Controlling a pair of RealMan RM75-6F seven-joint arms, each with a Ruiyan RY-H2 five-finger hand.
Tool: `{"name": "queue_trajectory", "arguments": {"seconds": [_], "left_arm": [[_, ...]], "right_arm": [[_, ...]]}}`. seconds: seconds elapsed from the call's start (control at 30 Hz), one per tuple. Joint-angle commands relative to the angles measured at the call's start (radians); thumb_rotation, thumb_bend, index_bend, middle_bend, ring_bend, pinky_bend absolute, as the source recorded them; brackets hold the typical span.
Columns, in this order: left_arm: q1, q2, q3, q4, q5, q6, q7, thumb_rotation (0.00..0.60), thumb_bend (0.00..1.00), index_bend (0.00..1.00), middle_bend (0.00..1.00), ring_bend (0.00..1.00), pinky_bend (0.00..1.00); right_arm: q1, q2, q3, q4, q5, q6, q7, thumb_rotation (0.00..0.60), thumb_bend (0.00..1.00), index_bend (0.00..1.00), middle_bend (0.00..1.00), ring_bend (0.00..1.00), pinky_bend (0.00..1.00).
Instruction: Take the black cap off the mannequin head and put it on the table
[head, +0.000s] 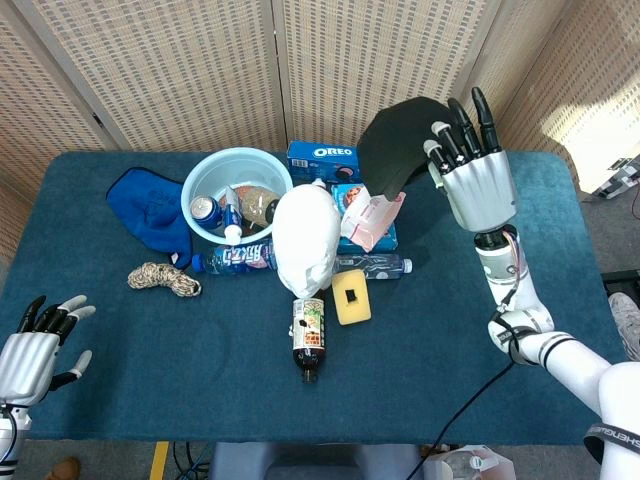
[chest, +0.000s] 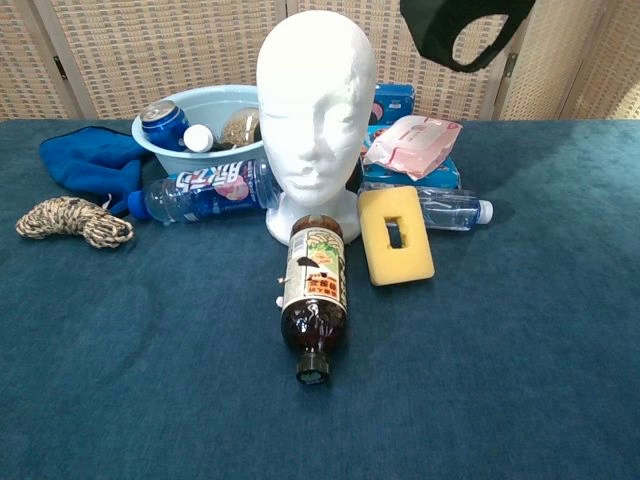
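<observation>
The black cap (head: 398, 142) hangs in the air, held by my right hand (head: 472, 172), up over the back right of the table; in the chest view the black cap (chest: 460, 32) dangles at the top edge. The white mannequin head (head: 306, 240) stands bare at the table's middle, and the mannequin head (chest: 315, 110) faces the chest camera. My left hand (head: 32, 345) hovers at the front left corner, fingers apart and holding nothing.
Around the mannequin lie a brown bottle (head: 308, 337), a yellow sponge (head: 351, 296), two water bottles, a pink wipes pack (head: 371, 217) and a cookie box (head: 323, 156). A light blue basin (head: 208, 181), a blue cloth (head: 150, 210) and a rope coil (head: 163, 279) sit left.
</observation>
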Motion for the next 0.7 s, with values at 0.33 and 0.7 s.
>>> {"name": "queue_trajectory", "arguments": {"seconds": [0.33, 0.7], "left_arm": [[-0.009, -0.009, 0.004, 0.007, 0.002, -0.015, 0.001, 0.600, 0.29, 0.25, 0.16, 0.16, 0.02], [-0.012, -0.015, 0.005, 0.019, -0.009, -0.025, -0.005, 0.600, 0.29, 0.25, 0.16, 0.16, 0.02]], "right_arm": [[-0.107, -0.079, -0.045, 0.126, 0.042, -0.030, 0.062, 0.600, 0.49, 0.76, 0.42, 0.16, 0.00], [-0.144, -0.211, -0.076, 0.322, 0.042, -0.051, 0.149, 0.600, 0.49, 0.76, 0.42, 0.17, 0.00]]}}
